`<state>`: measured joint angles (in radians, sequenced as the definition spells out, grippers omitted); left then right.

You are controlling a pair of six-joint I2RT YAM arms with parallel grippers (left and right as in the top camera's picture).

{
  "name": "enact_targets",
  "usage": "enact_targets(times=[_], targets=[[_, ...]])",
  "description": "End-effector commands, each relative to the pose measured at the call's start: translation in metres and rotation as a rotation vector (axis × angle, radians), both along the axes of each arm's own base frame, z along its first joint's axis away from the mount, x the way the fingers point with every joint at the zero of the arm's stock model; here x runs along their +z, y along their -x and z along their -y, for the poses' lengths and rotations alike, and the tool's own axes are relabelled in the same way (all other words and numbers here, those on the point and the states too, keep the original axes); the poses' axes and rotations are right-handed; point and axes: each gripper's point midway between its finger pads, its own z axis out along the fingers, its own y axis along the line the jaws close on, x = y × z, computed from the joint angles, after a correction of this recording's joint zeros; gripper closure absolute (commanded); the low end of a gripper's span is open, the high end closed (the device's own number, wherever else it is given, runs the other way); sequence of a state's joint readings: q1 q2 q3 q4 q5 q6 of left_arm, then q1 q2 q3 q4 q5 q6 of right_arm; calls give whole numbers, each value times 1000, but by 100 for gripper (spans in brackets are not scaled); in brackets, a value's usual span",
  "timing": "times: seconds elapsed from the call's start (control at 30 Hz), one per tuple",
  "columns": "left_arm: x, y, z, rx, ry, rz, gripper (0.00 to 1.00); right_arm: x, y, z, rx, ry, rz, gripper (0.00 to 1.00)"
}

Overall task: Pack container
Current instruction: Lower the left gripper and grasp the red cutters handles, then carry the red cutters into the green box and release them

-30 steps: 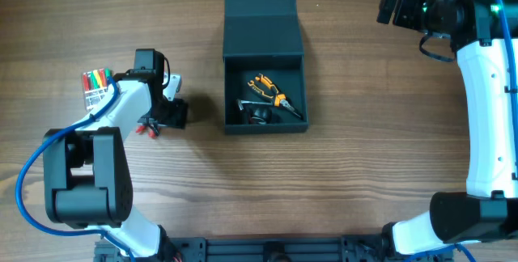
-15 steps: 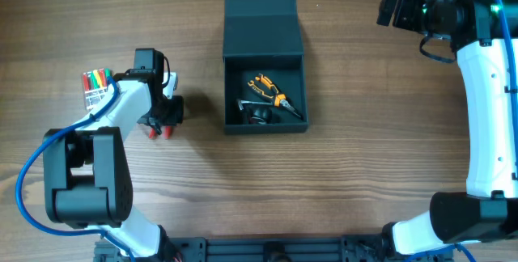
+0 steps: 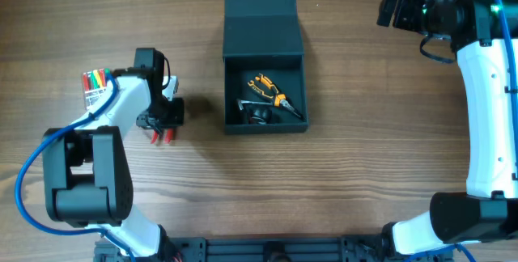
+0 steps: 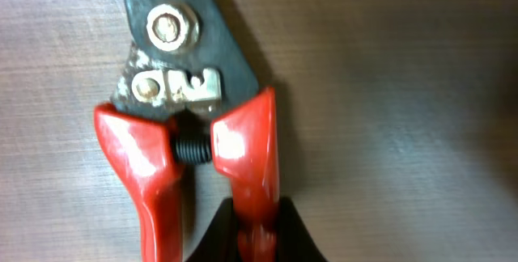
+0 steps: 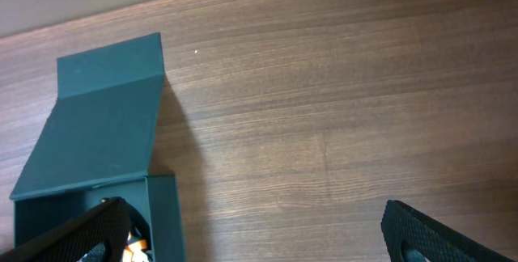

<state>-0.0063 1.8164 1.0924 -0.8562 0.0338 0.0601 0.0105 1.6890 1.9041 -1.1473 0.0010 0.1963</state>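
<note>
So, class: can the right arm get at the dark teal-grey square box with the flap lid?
Probably yes: the dark teal-grey square box stands open, flap lid folded back, only bare wooden table between, and the right arm has open jaws.

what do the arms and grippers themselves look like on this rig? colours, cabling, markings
The left arm and right arm have white shells with black joints and bases; a blue cable runs along each. The left gripper and right gripper are black. A white label with red, green and yellow stripes sits on the table beside the left arm; a green light glows near the right wrist.
</note>
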Motion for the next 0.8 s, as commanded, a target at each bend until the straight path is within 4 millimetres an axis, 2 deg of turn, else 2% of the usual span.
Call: enact_targets(times=[0.0, 0.17, 0.2, 0.27, 0.33, 0.47, 0.57, 0.63, 0.77], targets=[[61, -35, 23, 34, 119, 97, 96, -8, -3, -2, 17, 7, -17, 0], [145, -54, 52, -64, 132, 195, 96, -8, -3, -2, 17, 7, -20, 0], [157, -56, 59, -102, 133, 218, 96, -8, -3, -2, 17, 7, -21, 0], [184, -61, 84, -232, 138, 282, 96, -8, -3, -2, 17, 7, -21, 0], [203, -61, 114, -408, 131, 342, 96, -8, -3, -2, 17, 7, -21, 0], [211, -47, 176, -874, 65, 424, 96, -9, -2, -2, 17, 7, -25, 0], [208, -33, 210, -1163, 26, 448, 96, -9, -1, -2, 17, 7, -30, 0], [209, -34, 226, -1226, 14, 481, 96, -10, 0, -2, 17, 7, -34, 0], [203, -47, 230, -1219, 11, 505, 96, -11, 2, -2, 17, 7, -41, 0]])
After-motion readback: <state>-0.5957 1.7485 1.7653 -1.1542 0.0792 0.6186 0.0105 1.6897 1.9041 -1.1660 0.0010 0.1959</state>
